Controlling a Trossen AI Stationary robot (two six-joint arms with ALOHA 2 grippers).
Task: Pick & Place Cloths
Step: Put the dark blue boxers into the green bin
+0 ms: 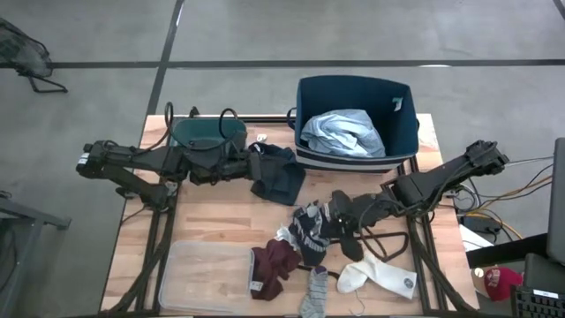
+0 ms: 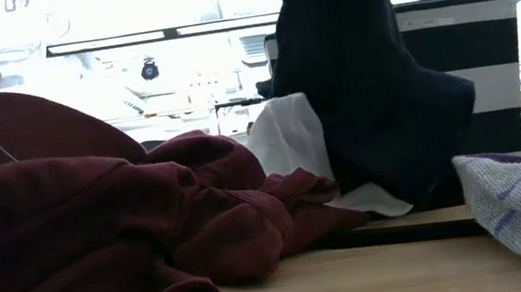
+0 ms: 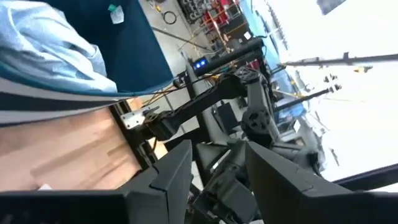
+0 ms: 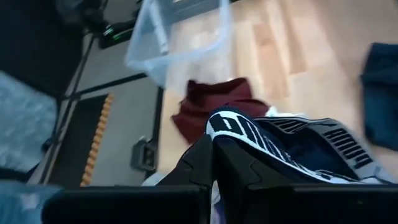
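Observation:
My left gripper point(image 1: 253, 163) reaches level from the table's left. Its fingers stand apart point(image 3: 217, 149) with nothing between them. A dark navy garment point(image 1: 281, 177) lies bunched right beside it, by the bin's near left corner; whether they touch I cannot tell. My right gripper point(image 1: 340, 212) point(image 4: 212, 146) is shut on a navy cloth with white stripes point(image 1: 309, 228) at mid-table. A light blue shirt point(image 1: 344, 132) lies in the blue bin point(image 1: 305, 115). A maroon piece point(image 1: 274, 262), a white sock point(image 1: 381, 276) and a grey sock point(image 1: 313, 296) rest on the near table. My right gripper pinches the navy and white cloth between its two fingers at its striped band point(image 4: 229, 124), coming slanted down from the table's right. The cloth point(image 2: 363, 82) hangs slack below the hold. Its lower folds reach down among the socks on the table.
A clear plastic tray point(image 1: 203, 274) sits at the near left corner. A teal container point(image 1: 207, 132) stands at the far left, under my left arm. A thin black wire hanger point(image 1: 388, 243) lies beneath my right arm. The maroon piece point(image 2: 101, 238) fills the low view's left.

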